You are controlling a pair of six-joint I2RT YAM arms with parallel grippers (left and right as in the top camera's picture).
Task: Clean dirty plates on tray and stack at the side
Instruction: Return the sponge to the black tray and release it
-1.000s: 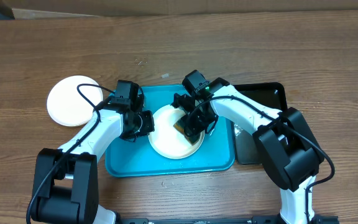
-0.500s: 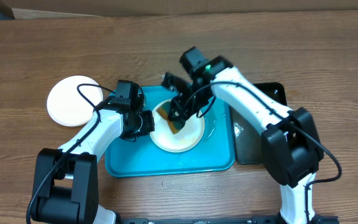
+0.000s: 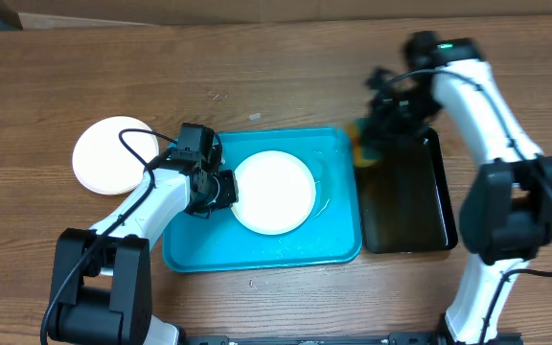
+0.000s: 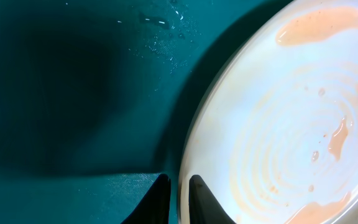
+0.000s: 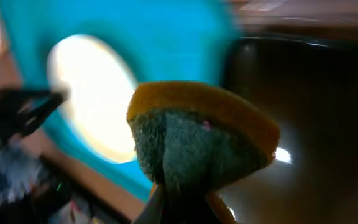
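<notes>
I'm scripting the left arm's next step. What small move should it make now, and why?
Probably close the jaws on the rim of the plate, ready to carry it to the side plate. The left gripper has its jaws slightly open around the rim, and the right gripper holds the sponge over the black tray, clear of it. Faint orange streaks show, though.

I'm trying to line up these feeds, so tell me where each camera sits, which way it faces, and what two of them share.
Overhead: above the table, looking straight down; both arms, left claw, right claw and turquoise tray show.
Left wrist: low over the tray, facing the rim of the plate; its fingertips show.
Right wrist: blurred, near the black tray, facing the sponge it holds.
Shared: all three show the plate.
</notes>
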